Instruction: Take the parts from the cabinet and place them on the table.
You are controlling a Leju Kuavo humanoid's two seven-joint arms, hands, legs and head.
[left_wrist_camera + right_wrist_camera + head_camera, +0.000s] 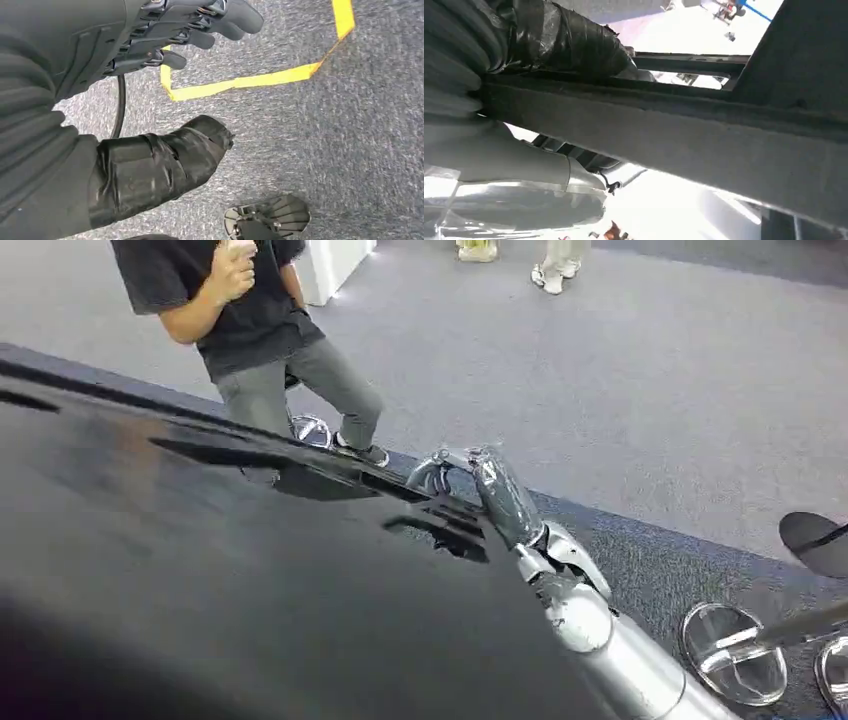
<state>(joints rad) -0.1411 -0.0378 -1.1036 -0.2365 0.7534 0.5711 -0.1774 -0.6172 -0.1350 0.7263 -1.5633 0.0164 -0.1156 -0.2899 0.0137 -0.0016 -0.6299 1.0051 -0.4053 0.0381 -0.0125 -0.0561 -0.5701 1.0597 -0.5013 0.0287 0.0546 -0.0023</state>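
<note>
Grey carpet (600, 370), 1 glossy black panel, 1 right hand (480, 490) at its edge

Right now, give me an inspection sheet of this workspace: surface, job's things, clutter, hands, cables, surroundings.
Surface: none in view; a held glossy black panel, reflective.
Job's things: no part clearly seen; a pale thing under clear plastic lies by the right hand, and I cannot tell what it is.
Clutter: round shiny discs low beside the right arm.
Hands: right hand at the panel's far edge, fingers hooked over it, holding it. Left hand hangs over carpet, holding nothing.
Cables: black cable beside the left hand.
Surroundings: grey carpet, yellow tape, a person standing past the panel.
</note>
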